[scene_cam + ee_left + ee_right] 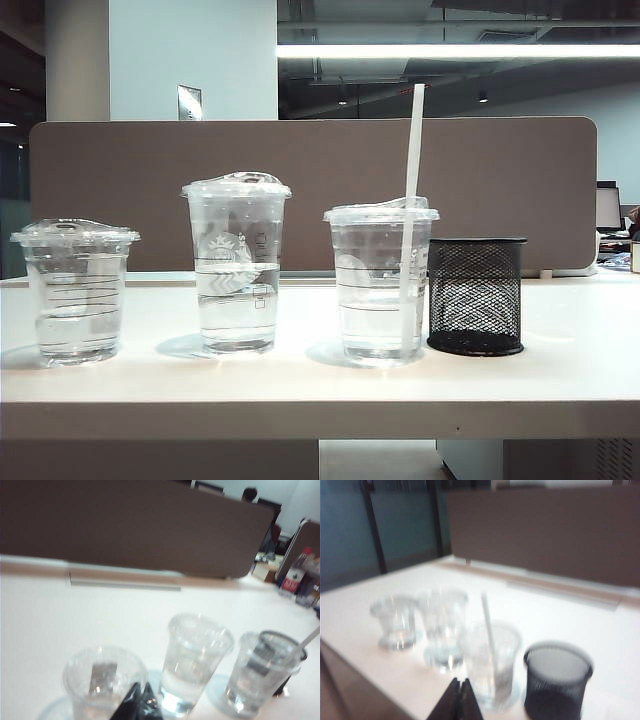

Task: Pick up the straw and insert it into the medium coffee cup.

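Medium coffee cup (pixel 381 283), front counter (pixel 300 390) edge: straw (pixel 414 160) stood through lid, inserted. Left pincer (pixel 141 703), right pincer (pixel 459 700): shut, empty, above front edge.

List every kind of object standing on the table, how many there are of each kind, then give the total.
Clear lidded cups: 3 (short cup, tall logo cup, medium coffee cup)
White straw, standing in the medium coffee cup: 1
Black mesh holder: 1
Total: 5
The left gripper and right gripper, both shut, hang clear of the table and are not counted.
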`<state>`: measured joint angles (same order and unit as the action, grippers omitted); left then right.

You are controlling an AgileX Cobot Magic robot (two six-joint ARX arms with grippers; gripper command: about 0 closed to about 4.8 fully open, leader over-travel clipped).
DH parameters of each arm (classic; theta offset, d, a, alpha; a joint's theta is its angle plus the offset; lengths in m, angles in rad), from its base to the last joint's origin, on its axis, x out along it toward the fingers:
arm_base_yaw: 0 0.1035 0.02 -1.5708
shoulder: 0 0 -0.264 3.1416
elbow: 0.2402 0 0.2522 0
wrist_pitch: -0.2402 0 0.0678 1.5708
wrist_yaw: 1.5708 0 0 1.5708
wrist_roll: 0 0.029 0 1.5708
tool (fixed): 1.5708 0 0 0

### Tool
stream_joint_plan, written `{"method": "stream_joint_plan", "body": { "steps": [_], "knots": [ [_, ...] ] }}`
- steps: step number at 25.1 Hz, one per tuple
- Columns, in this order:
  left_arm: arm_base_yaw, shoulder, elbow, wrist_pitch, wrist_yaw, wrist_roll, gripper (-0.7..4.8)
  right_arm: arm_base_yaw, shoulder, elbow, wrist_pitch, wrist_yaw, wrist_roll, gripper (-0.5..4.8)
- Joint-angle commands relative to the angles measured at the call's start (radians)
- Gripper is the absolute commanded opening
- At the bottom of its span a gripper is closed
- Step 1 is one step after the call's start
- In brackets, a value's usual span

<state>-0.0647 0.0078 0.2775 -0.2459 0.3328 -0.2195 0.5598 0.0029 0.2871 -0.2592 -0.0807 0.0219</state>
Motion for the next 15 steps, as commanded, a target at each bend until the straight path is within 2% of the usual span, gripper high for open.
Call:
{"method": "stream_joint_plan", "body": {
  "steps": [1,7,10,15],
  "knots": [
    [-0.001,0.000,-0.063,0.053,0.000,-0.006,-0.04,0.002,-0.002,-0.071,0.033,-0.027,0.025,-0.05],
    [-0.001,0.000,-0.174,0.033,0.003,-0.005,-0.04,0.002,-0.002,-0.192,0.040,-0.030,0.039,-0.05],
    [-0.001,0.000,-0.187,-0.026,0.004,-0.005,-0.04,0.002,-0.002,-0.233,0.033,-0.030,0.039,-0.03],
    [-0.001,0.000,-0.187,-0.037,0.002,0.002,-0.04,-0.002,0.000,-0.258,0.024,-0.025,0.036,0.00]
  ]
}}
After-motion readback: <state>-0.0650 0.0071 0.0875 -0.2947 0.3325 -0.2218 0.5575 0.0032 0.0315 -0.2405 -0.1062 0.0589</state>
